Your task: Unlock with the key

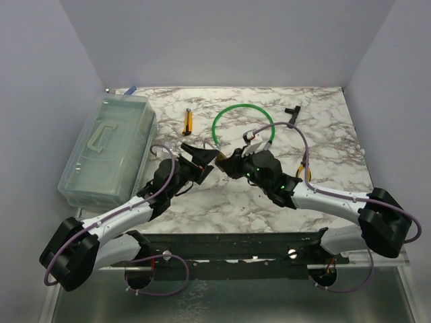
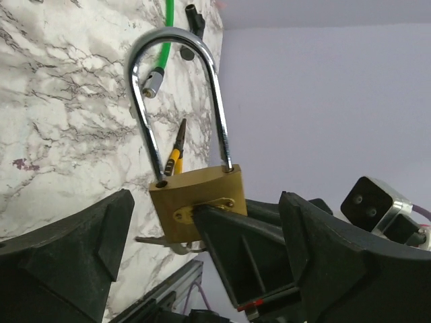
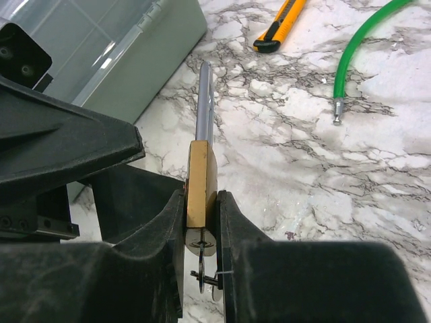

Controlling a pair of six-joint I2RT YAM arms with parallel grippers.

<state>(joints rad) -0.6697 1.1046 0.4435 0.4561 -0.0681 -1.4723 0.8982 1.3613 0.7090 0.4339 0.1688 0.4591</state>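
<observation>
Right hand (image 3: 201, 205) round padlock (image 3: 202, 161), perhaps key (image 3: 202, 247)

Robot lab booth, plain pale walls (image 1: 222, 40), marble-patterned tabletop (image 1: 330, 128)

Lying along the left side of the marble tabletop (image 1: 330, 145): clear plastic storage box (image 1: 108, 151), lid handle facing up. Resting just right of it, toward the back: orange utility knife (image 1: 188, 122). Curling beside that into an open loop: green cable (image 3: 337, 81), metal tip showing. Sitting near back right: small black T-shaped part (image 1: 291, 110). Poking out behind the box: blue object (image 1: 132, 89), too small to identify.
</observation>
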